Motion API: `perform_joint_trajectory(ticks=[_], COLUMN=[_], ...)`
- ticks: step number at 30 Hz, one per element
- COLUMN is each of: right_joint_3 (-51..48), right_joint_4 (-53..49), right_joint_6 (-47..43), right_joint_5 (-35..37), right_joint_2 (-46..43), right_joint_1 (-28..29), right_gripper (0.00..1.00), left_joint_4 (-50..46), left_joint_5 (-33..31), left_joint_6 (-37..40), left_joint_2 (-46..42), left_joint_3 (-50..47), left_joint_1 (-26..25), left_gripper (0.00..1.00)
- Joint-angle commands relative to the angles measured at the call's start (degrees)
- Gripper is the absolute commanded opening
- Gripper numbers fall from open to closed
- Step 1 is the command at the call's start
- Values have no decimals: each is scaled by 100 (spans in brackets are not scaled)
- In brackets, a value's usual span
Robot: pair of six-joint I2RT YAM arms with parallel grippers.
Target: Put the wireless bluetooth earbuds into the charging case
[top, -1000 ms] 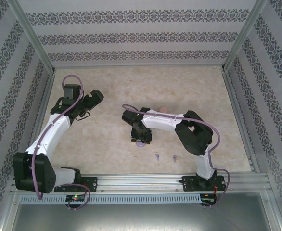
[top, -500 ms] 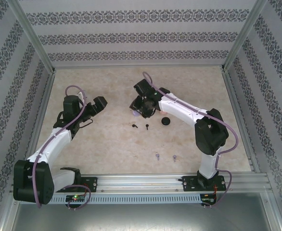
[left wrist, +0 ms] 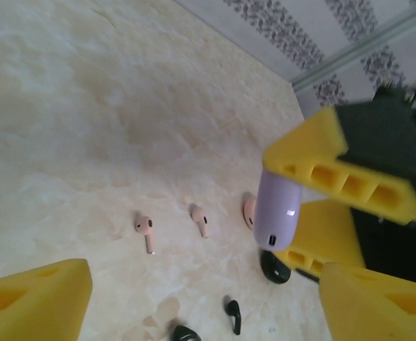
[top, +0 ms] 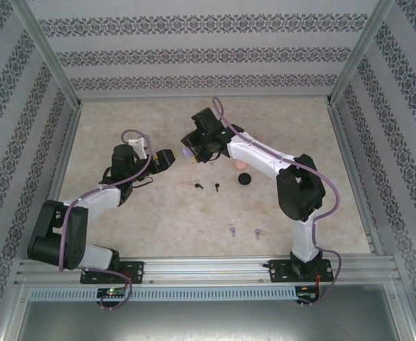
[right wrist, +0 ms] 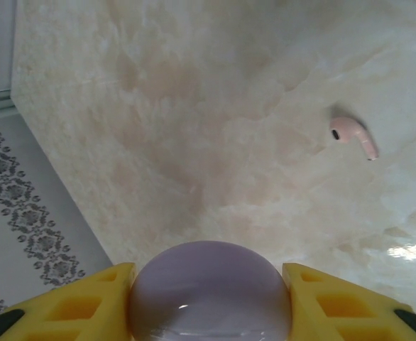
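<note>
My right gripper [top: 189,150] is shut on a round light purple charging case [right wrist: 209,295], its yellow fingers [right wrist: 80,305] pressing both sides, and holds it above the table. In the left wrist view the purple case [left wrist: 277,213] hangs closed in front of my left gripper [top: 167,158], which stands open and apart from it. Two pale pink earbuds [left wrist: 146,231] [left wrist: 199,219] lie on the table below. Two black earbuds [top: 199,186] [top: 216,187] lie nearer the front. Two light purple earbuds [top: 231,230] [top: 257,233] lie close to the front edge.
A pink case [top: 241,164] and a black case [top: 245,179] sit on the beige table [top: 123,121] to the right of the held case. Patterned walls and metal posts enclose the table on three sides.
The right gripper carried the purple case from the front middle to the back and then left toward the left gripper. The left arm swung right toward the centre.
</note>
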Motion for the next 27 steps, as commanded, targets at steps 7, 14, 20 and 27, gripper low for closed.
perform_joint_trajectory(ticks=[7, 14, 20, 27], right_joint_3=[236, 261, 244, 240], right_joint_4=[234, 278, 338, 370], right_joint_6=[357, 381, 406, 410], right_joint_5=[7, -10, -51, -46], right_joint_2=[50, 108, 171, 167], right_joint_1=[80, 115, 148, 154], right_gripper=[45, 45, 45, 45], left_joint_4=[1309, 1610, 1914, 2100], left_joint_5=[-13, -69, -39, 2], left_joint_6=[110, 56, -79, -155], left_joint_2=[707, 986, 1256, 1484], left_joint_3=[307, 427, 543, 684], left_joint_1=[-366, -411, -429, -440], left_gripper=[69, 65, 59, 47])
